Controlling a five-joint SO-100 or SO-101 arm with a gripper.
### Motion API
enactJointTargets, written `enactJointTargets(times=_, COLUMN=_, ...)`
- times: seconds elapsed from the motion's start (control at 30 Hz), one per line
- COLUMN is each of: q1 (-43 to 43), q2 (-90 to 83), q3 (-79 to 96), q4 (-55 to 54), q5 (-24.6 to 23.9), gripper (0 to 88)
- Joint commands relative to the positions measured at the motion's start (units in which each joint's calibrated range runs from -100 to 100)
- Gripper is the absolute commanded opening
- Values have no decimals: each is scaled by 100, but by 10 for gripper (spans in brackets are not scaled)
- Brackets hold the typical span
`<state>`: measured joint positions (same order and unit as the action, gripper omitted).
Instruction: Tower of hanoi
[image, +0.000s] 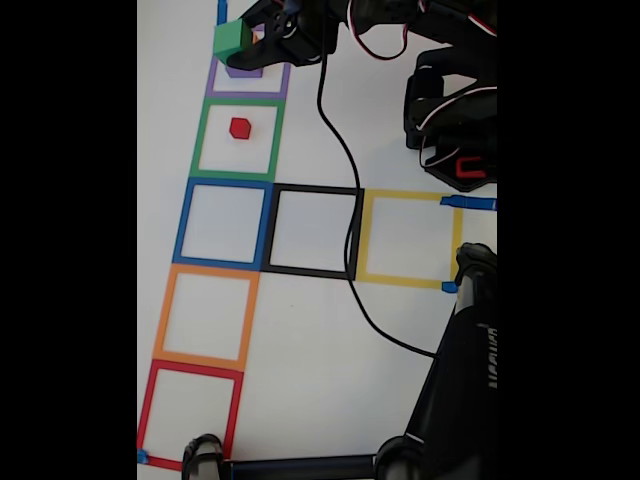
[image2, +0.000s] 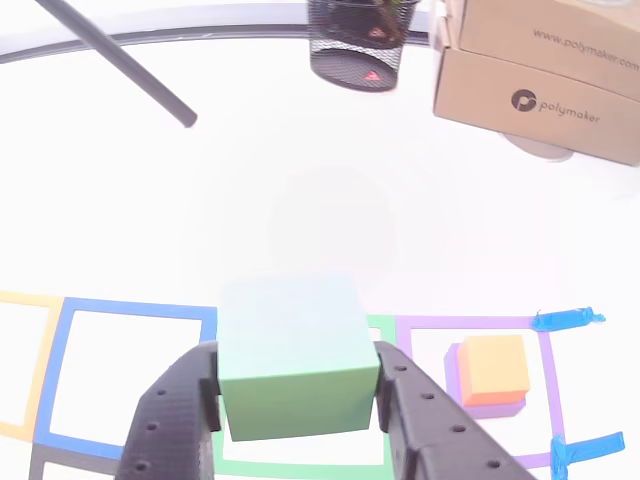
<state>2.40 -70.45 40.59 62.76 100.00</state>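
My gripper (image: 236, 40) is shut on a large green cube (image: 231, 37), held off the table at the top of the fixed view, over the far end of the purple square (image: 213, 82). In the other view the green cube (image2: 293, 352) sits between the two black fingers (image2: 170, 420), with my gripper (image2: 295, 405) low in the frame. A small orange cube (image2: 493, 366) rests on a purple block (image2: 487, 405) inside the purple square (image2: 545, 355). A little red cube (image: 240, 128) lies in the green square (image: 200, 135). The purple block (image: 243, 71) is partly hidden under the gripper.
Taped squares run down the sheet: blue (image: 184, 222), orange (image: 163, 310), red (image: 146, 410), with black (image: 312, 188) and yellow (image: 366, 235) to the right. A black cable (image: 340, 160) crosses them. A second arm (image: 455, 390) stands at the lower right. A mesh cup (image2: 357, 45) and cardboard boxes (image2: 540, 95) stand beyond.
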Motion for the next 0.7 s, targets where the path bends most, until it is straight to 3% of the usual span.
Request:
enactJointTargets(times=0.0, q1=-297, q2=-8, q3=-1487, q4=1238, q5=0, gripper=46)
enactJointTargets(times=0.17, q1=-729, q2=210, q3=-2296, q4=2016, q5=0, gripper=46)
enactJointTargets(times=0.4, q1=-1074, q2=420, q3=-2541, q4=2307, q5=0, gripper=44)
enactJointTargets(times=0.67, q1=-1544, q2=759, q3=-1587, q4=1603, q5=0, gripper=43)
